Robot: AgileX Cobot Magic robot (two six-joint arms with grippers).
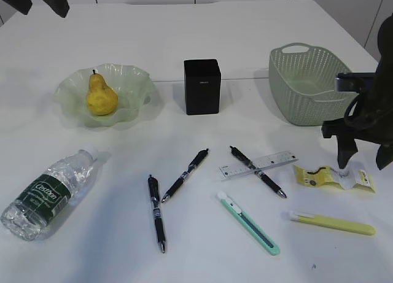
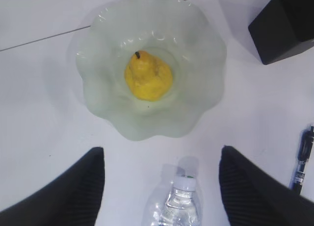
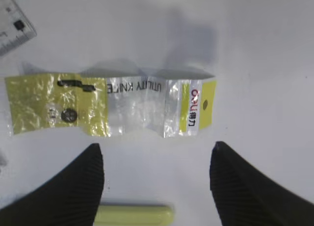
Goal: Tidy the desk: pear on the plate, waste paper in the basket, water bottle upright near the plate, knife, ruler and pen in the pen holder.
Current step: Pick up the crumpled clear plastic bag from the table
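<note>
The yellow pear (image 1: 101, 94) (image 2: 147, 78) lies in the pale green plate (image 1: 132, 80) (image 2: 196, 64). The water bottle (image 1: 46, 194) (image 2: 179, 201) lies on its side at the front left, cap toward the plate. My left gripper (image 1: 35, 0) (image 2: 162, 149) hangs open high above the bottle's cap, holding nothing. My right gripper (image 1: 364, 157) (image 3: 157, 145) is open just above the waste paper (image 1: 331, 176) (image 3: 113, 106), apart from it. The clear ruler (image 1: 258, 165) (image 3: 14, 30) lies under one of three black pens (image 1: 258, 171). The black pen holder (image 1: 202, 86) (image 2: 287, 25) stands mid-desk.
The green basket (image 1: 307, 83) sits at the back right, behind my right arm. A green knife (image 1: 249, 223) and a yellow knife (image 1: 331, 222) (image 3: 135, 215) lie near the front edge. Two more pens (image 1: 156, 212) (image 1: 185, 174) lie in the middle.
</note>
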